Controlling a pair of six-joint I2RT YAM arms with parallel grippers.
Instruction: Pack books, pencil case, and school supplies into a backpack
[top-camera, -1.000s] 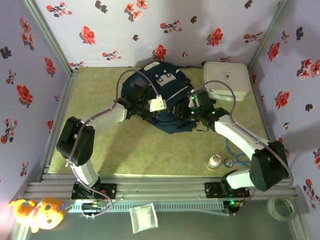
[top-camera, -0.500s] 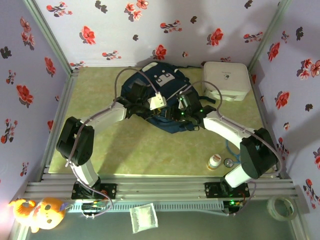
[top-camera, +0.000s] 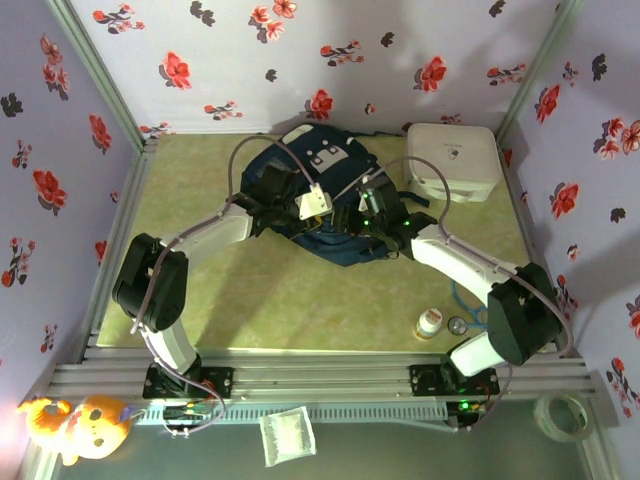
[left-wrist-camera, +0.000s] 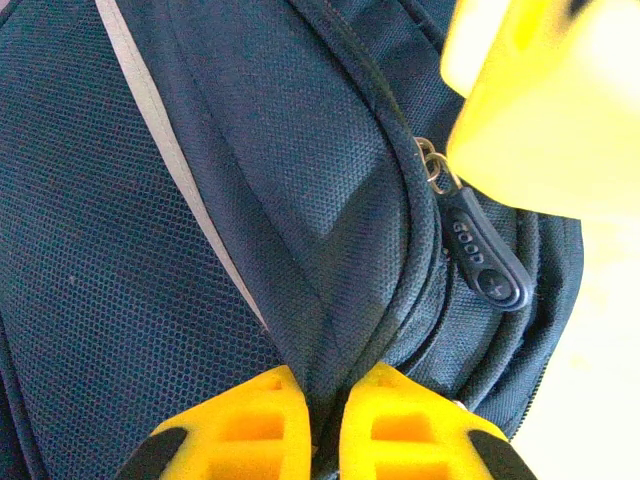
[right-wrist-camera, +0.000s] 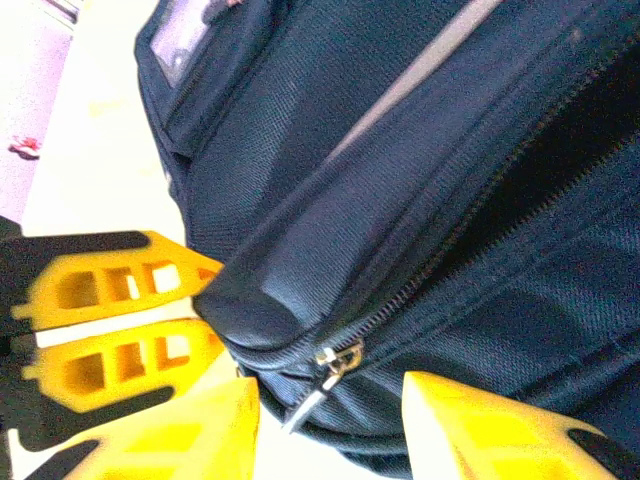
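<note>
In the top view, the backpack (top-camera: 325, 175) is seen lying at the middle of the table's (top-camera: 260, 290) far edge, with a white box (top-camera: 452, 160) just beside it in the far right corner and a small bottle (top-camera: 430, 322) set well apart near the near right edge. Both arms are stretched over the backpack's near side, where the left gripper (top-camera: 322, 222) and the right gripper (top-camera: 355, 222) are brought close together. In the left wrist view, the left gripper (left-wrist-camera: 325, 415) is seen clamped tight on a raised fold of the backpack's navy fabric, the fold being pinched between its two yellow fingers (left-wrist-camera: 250, 425). A white stripe (left-wrist-camera: 165, 150) is seen running across the cloth to the left of the fold, and a dark zipper pull (left-wrist-camera: 487, 262) hangs to the right of it, just below a blurred yellow finger of the other arm. In the right wrist view, the right gripper (right-wrist-camera: 330, 430) is held with its jaws apart on either side of a small metal zipper tab (right-wrist-camera: 322, 385) at the backpack's rounded corner; no contact with the tab is shown. To the left, the left gripper's fingers (right-wrist-camera: 110, 285) are seen gripping the same corner.
</note>
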